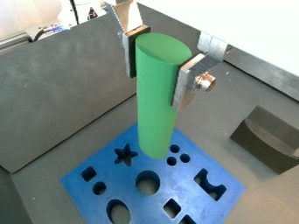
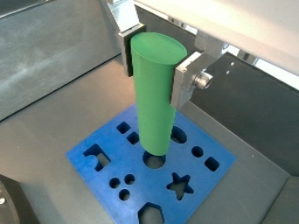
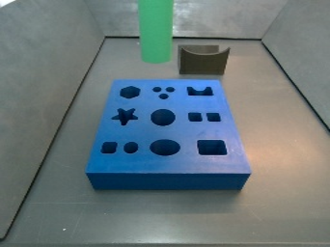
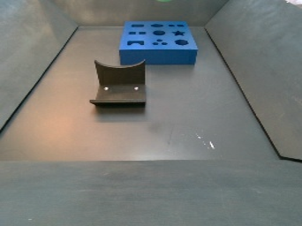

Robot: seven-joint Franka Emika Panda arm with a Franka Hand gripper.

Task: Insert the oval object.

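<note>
My gripper (image 1: 158,74) is shut on the oval object (image 1: 156,105), a tall bright green peg, holding it upright near its top; both wrist views show this, the gripper (image 2: 156,70) gripping the peg (image 2: 156,105). The silver fingers (image 1: 190,80) press on its two sides. The peg hangs above the blue block (image 1: 222,188) with several shaped holes, its lower end clear of the block. In a side view the peg (image 3: 154,29) hangs over the block's (image 3: 168,164) far part, and the oval hole (image 3: 165,148) lies in the near row. The gripper is out of both side views.
A dark grey notched block (image 3: 203,58) stands on the floor beyond the blue block, also seen in a wrist view (image 1: 267,137) and a side view (image 4: 118,84). Grey walls (image 3: 52,106) enclose the floor on all sides.
</note>
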